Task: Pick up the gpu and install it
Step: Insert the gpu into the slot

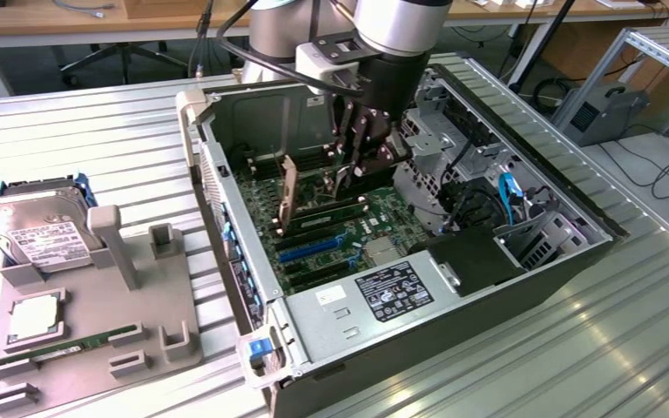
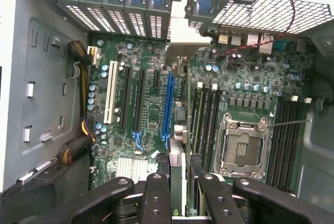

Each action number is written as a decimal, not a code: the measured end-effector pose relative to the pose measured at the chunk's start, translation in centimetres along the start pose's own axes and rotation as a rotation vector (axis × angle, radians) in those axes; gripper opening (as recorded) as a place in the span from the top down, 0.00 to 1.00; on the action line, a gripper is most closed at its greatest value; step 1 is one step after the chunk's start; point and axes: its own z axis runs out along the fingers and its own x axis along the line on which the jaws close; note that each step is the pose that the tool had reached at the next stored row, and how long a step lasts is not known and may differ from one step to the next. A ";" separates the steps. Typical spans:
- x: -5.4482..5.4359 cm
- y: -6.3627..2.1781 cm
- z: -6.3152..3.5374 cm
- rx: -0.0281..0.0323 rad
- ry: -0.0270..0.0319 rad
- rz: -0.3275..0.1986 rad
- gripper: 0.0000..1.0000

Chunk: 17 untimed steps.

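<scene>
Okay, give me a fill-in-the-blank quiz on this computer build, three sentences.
1. The gripper is closed on the ___, held edge-on over the motherboard.
2. The hard drive lies outside the case, on the exterior view's ___.
3. The long expansion slots are white, black and ___.
Missing words: gpu; left; blue.

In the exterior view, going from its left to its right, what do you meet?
Hard drive → grey parts holder → open computer case → gpu held over the motherboard → gripper → blue cable.
</scene>
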 end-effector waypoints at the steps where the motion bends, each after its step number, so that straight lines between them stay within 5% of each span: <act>1: 0.0 0.00 0.01 0.0002 -0.0002 0.008 0.74; 9: 0.0 -0.01 0.16 0.0034 -0.0039 0.133 0.74; 17: 0.5 0.09 0.16 0.0035 -0.0041 0.137 0.74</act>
